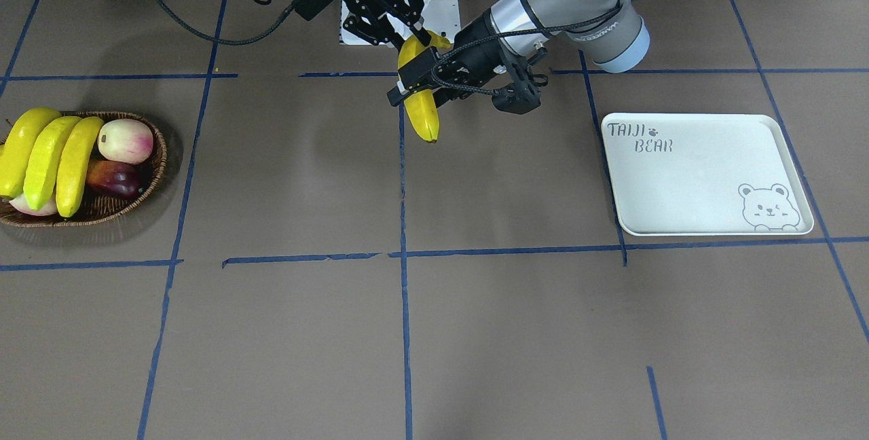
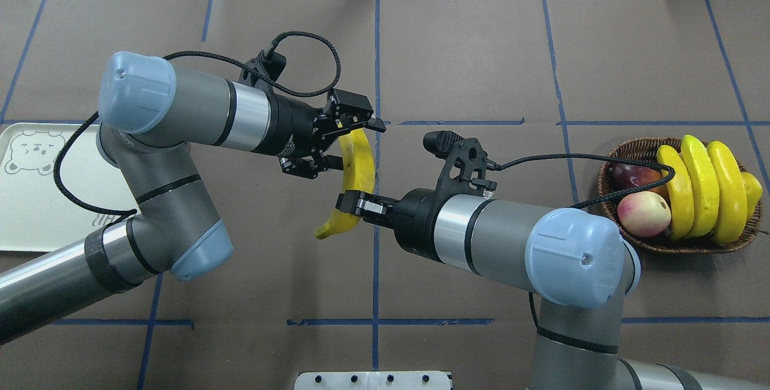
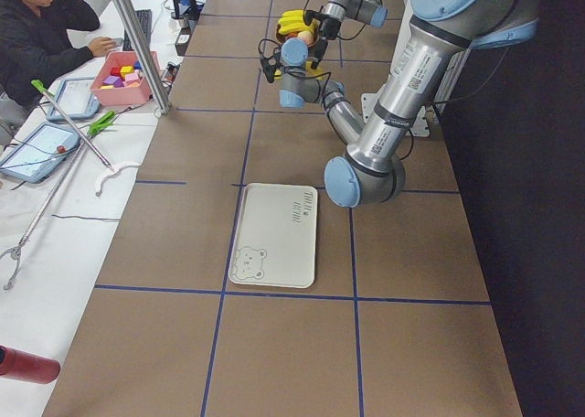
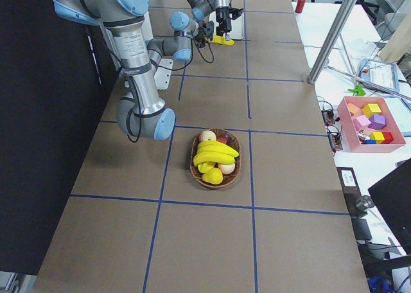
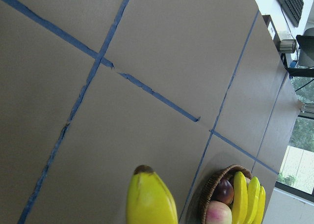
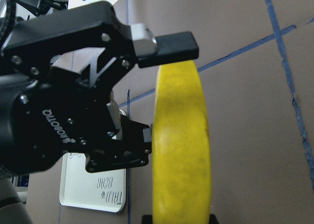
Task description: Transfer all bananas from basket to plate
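Yellow bananas [image 1: 75, 165]; brown woven basket [image 1: 160, 155]; white plate [image 1: 692, 182].

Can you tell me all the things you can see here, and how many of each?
basket: one, brown wicker, at the robot's right end of the table.
held banana: one, yellow, in the air above the table's middle.
other bananas: three, yellow, side by side in the basket.
round fruit: two, pink and cream, in the basket.
dark red fruit: one, in the basket beside the round fruit.
plate: one, white with a bear drawing, on the robot's left, no fruit on it.
tape lines: many, blue, a grid on the table.
pink box: one, holding coloured blocks, on the side table.
person: one, dark top, at the side table.
right gripper: one, black, shut on the held banana.
left gripper: one, black, fingers spread around the same banana.
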`<state>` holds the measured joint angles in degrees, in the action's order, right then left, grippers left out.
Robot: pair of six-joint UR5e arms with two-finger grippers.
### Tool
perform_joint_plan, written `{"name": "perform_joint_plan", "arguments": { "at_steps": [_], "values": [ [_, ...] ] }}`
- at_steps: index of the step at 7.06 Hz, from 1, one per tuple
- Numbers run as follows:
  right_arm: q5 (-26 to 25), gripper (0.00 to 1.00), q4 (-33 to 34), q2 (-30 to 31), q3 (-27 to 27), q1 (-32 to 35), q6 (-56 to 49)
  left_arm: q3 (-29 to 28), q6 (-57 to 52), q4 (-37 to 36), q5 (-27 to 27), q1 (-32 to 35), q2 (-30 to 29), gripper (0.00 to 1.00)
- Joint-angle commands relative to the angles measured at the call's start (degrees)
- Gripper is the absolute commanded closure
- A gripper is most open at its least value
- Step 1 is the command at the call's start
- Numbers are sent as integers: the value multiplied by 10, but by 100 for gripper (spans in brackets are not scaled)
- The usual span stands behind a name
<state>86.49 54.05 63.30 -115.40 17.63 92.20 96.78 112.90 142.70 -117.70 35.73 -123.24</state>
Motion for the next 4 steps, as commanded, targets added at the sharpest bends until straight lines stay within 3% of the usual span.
{"name": "perform_joint_plan", "arguments": {
  "at_steps": [1, 2, 3, 4],
  "values": [
    [0, 98, 0, 1, 1, 0, -1, 5, -4, 2, 0, -3, 5, 98],
    [0, 96, 1, 1, 1, 1, -2, 8, -3, 1, -3, -1, 7, 100],
    [0, 63, 0, 0, 1, 1, 2, 8, -2, 0, -3, 1, 8, 100],
    [0, 1, 1, -6, 0, 1, 5, 8, -1, -1, -3, 2, 8, 100]
  ]
}}
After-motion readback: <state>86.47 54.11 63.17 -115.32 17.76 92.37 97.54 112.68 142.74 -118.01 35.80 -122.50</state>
